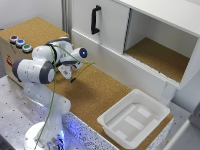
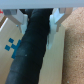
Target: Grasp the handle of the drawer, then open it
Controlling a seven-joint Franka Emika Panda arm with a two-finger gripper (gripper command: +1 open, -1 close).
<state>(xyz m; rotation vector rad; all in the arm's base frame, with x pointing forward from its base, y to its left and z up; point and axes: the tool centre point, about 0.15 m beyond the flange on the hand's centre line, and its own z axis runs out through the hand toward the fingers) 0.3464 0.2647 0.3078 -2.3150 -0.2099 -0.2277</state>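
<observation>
Far to the left of the handle (image 1: 95, 19) & lower down sat 3 round buttons (image 1: 20, 43) on a box: 2 blue-ish, 1 green. Next, also left of the handle & below it, stood the 1 white arm (image 1: 37, 70). Its gripper (image 1: 70, 74) hung over the brown cork top, well apart from the handle in the exterior view.

In the wrist view, 2 white fingers (image 2: 55, 27) stood on each side of a fat dark bar (image 2: 32, 50). It was too blurry to tell if that bar was the handle, or if the fingers were squeezing it, but the hand was part open.

The 1 black handle stood upright on the white drawer front (image 1: 107, 30), which looked flat & closed. So I think the job was at the start: grab not sure, pull not done yet.

Right of the handle was 1 open cubby (image 1: 155, 55) w/ a cork floor. Below & right of the handle lay 1 white tray (image 1: 112, 127).
</observation>
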